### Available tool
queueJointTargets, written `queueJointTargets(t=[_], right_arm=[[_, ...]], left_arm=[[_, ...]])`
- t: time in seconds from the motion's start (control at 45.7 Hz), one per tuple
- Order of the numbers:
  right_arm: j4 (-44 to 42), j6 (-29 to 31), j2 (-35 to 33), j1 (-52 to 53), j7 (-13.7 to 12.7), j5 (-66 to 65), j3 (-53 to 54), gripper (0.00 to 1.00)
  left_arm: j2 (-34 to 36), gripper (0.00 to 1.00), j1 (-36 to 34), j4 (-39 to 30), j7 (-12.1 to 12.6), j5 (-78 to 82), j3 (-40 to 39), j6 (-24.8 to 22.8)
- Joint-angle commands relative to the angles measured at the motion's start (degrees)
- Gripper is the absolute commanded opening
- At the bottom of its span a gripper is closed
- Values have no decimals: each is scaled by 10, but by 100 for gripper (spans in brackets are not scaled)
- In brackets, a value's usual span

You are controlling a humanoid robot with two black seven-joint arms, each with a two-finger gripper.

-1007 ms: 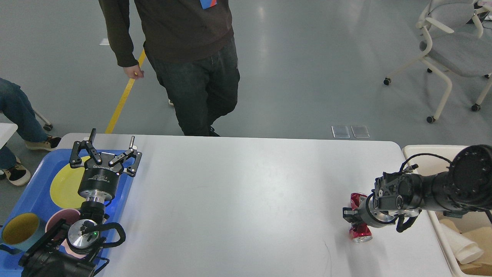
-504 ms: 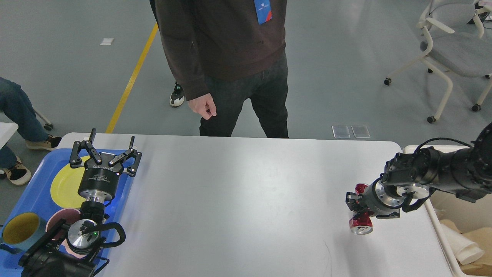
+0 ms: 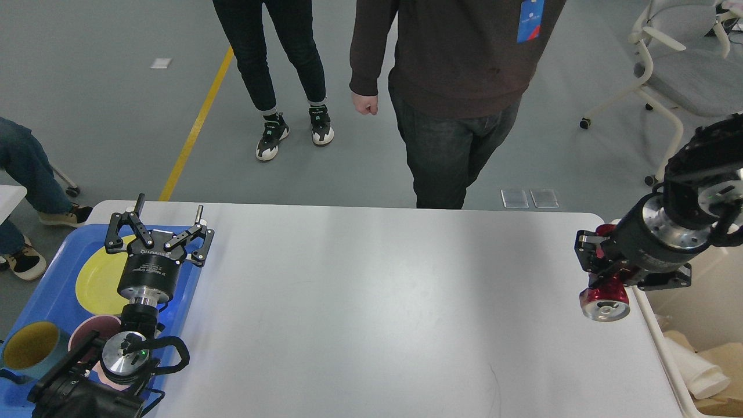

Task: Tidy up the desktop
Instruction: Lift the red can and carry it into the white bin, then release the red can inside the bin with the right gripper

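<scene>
White desktop [image 3: 377, 302] beneath right pincer [image 3: 598, 264] clamping red can [image 3: 605, 299]

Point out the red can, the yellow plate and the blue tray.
red can [image 3: 605, 303]: head view, on its silver end and red side.
yellow plate [image 3: 98, 281]: head view, on its bare left part.
blue tray [image 3: 49, 293]: head view, on its bare floor left of the plate.

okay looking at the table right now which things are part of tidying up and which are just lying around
Part of the job: desktop; crushed red can held in the right pincer; cream bin with paper waste; blue tray holding plate and cups.

Just around: office chair; people standing behind the table; yellow floor line.
</scene>
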Motion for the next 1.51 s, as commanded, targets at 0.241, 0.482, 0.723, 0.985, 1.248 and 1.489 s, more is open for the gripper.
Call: queueJointTargets(t=[0.241, 0.482, 0.723, 0.985, 1.248, 1.489], right_arm=[[34, 54, -23, 112, -1, 0, -55, 0], [-39, 23, -93, 71, 0, -14, -108, 0], [-240, 18, -210, -98, -1, -60, -89, 0], [-563, 8, -237, -484, 4, -56, 147, 0], [-791, -119, -137, -798, 2, -54, 283, 0], [-944, -175, -38, -937, 1, -53, 313, 0]], left_arm=[[0, 96, 0, 0, 0, 0, 0, 0], [0, 96, 0, 0, -1, 0, 0, 0], [0, 96, 0, 0, -1, 1, 0, 0], [0, 96, 0, 0, -1, 0, 0, 0], [0, 96, 0, 0, -1, 1, 0, 0], [0, 96, 0, 0, -1, 1, 0, 0]])
